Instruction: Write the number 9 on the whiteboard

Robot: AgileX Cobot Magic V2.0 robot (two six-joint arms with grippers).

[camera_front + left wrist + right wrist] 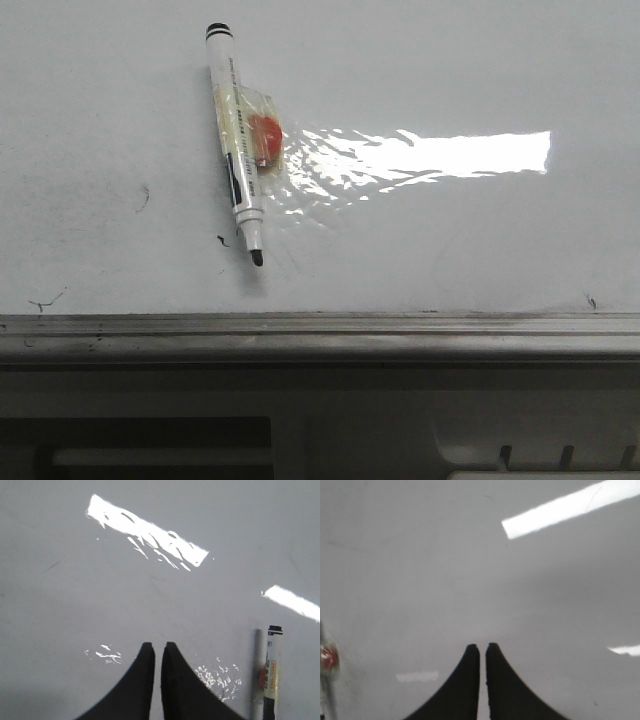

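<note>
Front view shows no number 9 yet: the marker [237, 143], uncapped, lies on the whiteboard [450, 240] with tape and a red tab beside its barrel, tip toward the grey ledge [320, 335]. Left hand [158, 647] and right hand [483, 649] are both clenched and empty. Best to grasp mid-barrel, clear of the tape. Glare stripes the glossy board; small scuffs sit near the tip.

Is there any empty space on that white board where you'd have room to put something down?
Plenty. The whiteboard is bare to the right of the marker, apart from glare and a tiny scuff near the grey ledge. Left of the marker is open too, with small scuffs. The only occupied strip is the marker with its taped red tab.
</note>
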